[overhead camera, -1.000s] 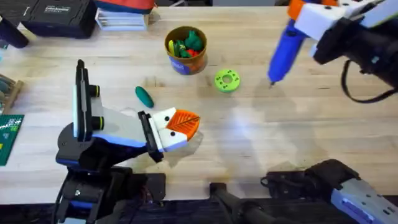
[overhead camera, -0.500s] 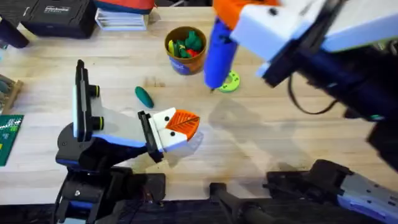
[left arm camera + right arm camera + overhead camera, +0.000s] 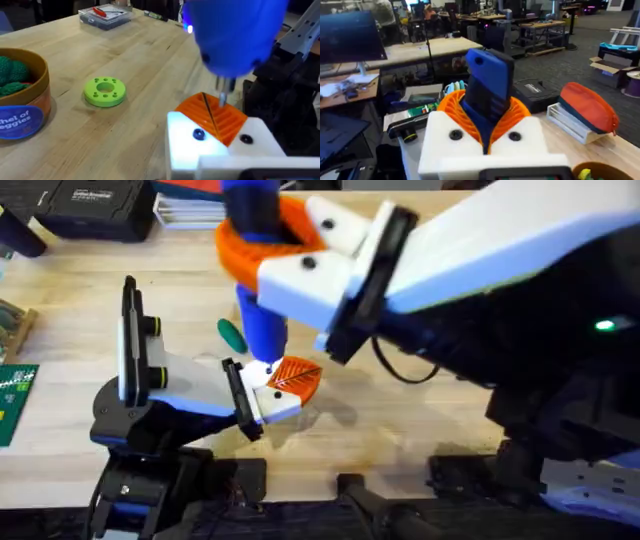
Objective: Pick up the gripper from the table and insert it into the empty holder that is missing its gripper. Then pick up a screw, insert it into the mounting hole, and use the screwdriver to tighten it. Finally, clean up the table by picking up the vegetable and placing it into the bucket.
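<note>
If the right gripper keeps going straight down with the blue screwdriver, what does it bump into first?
Probably the left gripper. The right gripper holds the screwdriver pointing down, and in the left wrist view its metal tip sits just above, maybe touching, the left gripper's orange ribbed pads.

The bench (image 3: 420, 410) is viewed from above by the overhead camera, facing down and forward. The left wrist camera is held low, close to the screwdriver (image 3: 235, 35); that tool is shared with the right wrist view, which faces the room.
</note>
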You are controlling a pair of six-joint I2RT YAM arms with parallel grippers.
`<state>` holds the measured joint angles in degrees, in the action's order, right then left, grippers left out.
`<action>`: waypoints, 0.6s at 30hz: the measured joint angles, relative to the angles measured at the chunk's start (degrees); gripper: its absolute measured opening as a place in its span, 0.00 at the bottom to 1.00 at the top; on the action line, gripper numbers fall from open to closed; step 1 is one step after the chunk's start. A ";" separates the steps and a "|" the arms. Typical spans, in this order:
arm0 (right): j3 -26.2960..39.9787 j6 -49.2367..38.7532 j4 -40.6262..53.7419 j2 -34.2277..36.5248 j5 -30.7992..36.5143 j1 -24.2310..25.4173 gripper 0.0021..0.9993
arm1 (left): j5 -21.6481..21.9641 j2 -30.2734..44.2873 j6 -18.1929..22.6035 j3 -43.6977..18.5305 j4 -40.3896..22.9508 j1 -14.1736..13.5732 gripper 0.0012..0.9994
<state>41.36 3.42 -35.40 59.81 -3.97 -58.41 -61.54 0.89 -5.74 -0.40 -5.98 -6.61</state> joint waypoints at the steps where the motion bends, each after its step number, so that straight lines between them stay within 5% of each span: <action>1: 0.00 -0.55 0.00 0.45 0.00 -0.48 0.02 | 0.00 0.00 0.00 0.00 0.00 0.00 0.01; 18: -0.01 -7.96 -1.63 4.70 -0.17 -1.90 0.02 | 0.00 0.00 0.00 0.00 0.00 0.00 0.01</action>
<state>41.35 -4.54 -37.03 64.51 -4.14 -60.31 -61.54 0.89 -5.74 -0.40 -5.98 -6.61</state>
